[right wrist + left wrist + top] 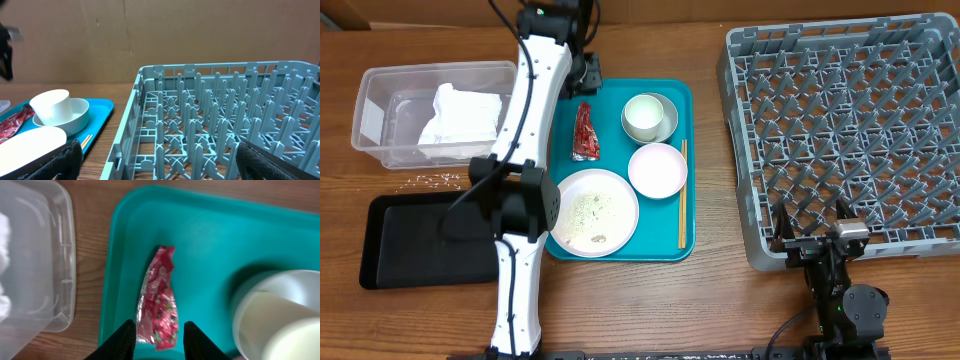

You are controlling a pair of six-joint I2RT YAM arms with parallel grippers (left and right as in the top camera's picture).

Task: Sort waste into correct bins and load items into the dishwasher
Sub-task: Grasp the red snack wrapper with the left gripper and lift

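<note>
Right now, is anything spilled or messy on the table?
Yes. Little white rice scraps lie scattered on the bare wooden table, between the clear tub and the black tray, not in either one. The round plate on the teal tray also has food bits on it.

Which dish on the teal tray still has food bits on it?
The big flat plate, at the tray's lower left in the overhead view. It is speckled with scraps; the small bowl beside it and the cup look clean.
</note>
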